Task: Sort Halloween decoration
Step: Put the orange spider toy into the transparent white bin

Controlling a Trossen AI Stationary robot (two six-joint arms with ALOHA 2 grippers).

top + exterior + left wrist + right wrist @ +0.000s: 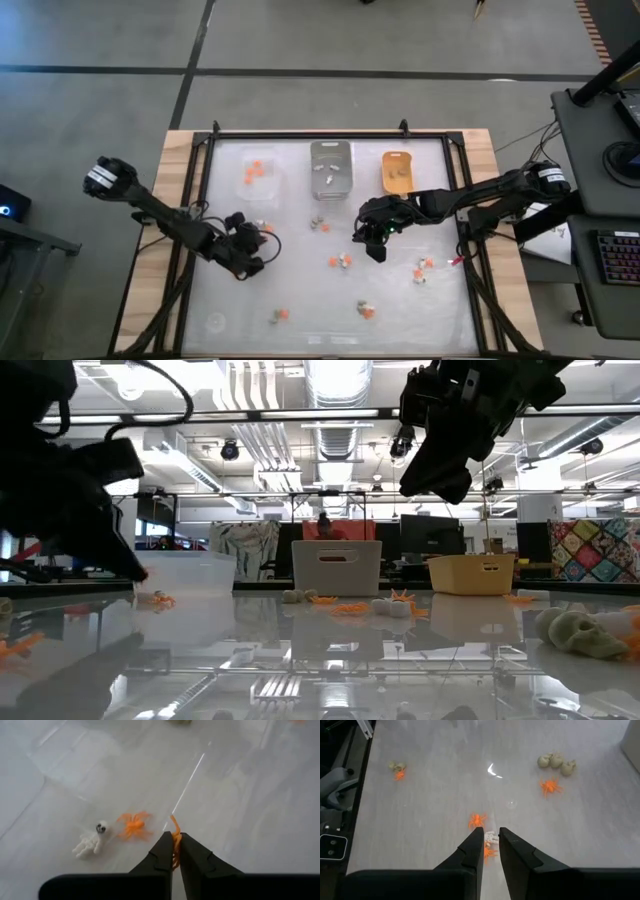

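Observation:
Small Halloween decorations lie scattered on the glossy white table (300,290). My left gripper (173,844) is at the table's left and is shut on a thin orange trinket (175,836). Just beyond its tips an orange spider (132,826) and a white skeleton (91,841) lie flat on the table. My right gripper (491,842) hangs above the table's middle with a narrow gap between its fingers and nothing in it. Below it lie an orange spider (477,820) and a small white and orange cluster (491,845). My left gripper pinches the thin orange trinket between its two fingers, at their free ends. One thin orange end (174,823) sticks out past the tips. The fingers slant down toward the table. Whether the trinket is clear of the table I cannot tell.
At the table's far side stand a clear tray (260,172) holding orange pieces, a grey tray (331,165) and an orange-yellow tray (397,170). More trinkets lie near the front (366,309) and right (423,270). Tan skulls (556,762) lie beyond my right gripper. Black rails frame the table.

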